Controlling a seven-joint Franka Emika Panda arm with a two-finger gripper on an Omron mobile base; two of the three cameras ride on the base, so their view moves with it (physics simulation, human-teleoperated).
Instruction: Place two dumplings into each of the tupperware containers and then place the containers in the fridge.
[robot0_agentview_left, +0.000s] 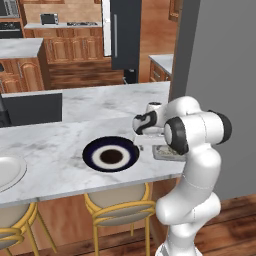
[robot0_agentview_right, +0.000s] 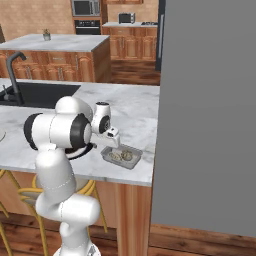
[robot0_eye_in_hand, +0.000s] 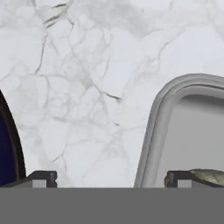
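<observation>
A shallow whitish tupperware container (robot0_agentview_right: 121, 156) sits near the counter's right end with two pale dumplings (robot0_agentview_right: 120, 156) inside. In the left base view my arm hides the right part of the container (robot0_agentview_left: 165, 153). My gripper (robot0_agentview_right: 114, 142) hangs just above the container's left end, pointing down. In the hand view the gripper (robot0_eye_in_hand: 109, 178) is open over bare marble. One fingertip (robot0_eye_in_hand: 178, 177) is inside the container's rounded rim (robot0_eye_in_hand: 153, 127), beside a dumpling (robot0_eye_in_hand: 211, 176). The dark fridge (robot0_agentview_left: 126, 35) stands far back across the kitchen.
A round dark plate with a white ring (robot0_agentview_left: 111, 155) lies left of the container, its edge (robot0_eye_in_hand: 6, 148) showing by the other fingertip. A white plate (robot0_agentview_left: 7, 170) is at the far left. A tall grey panel (robot0_agentview_right: 210, 110) rises right of the counter. Stools (robot0_agentview_left: 117, 205) stand below.
</observation>
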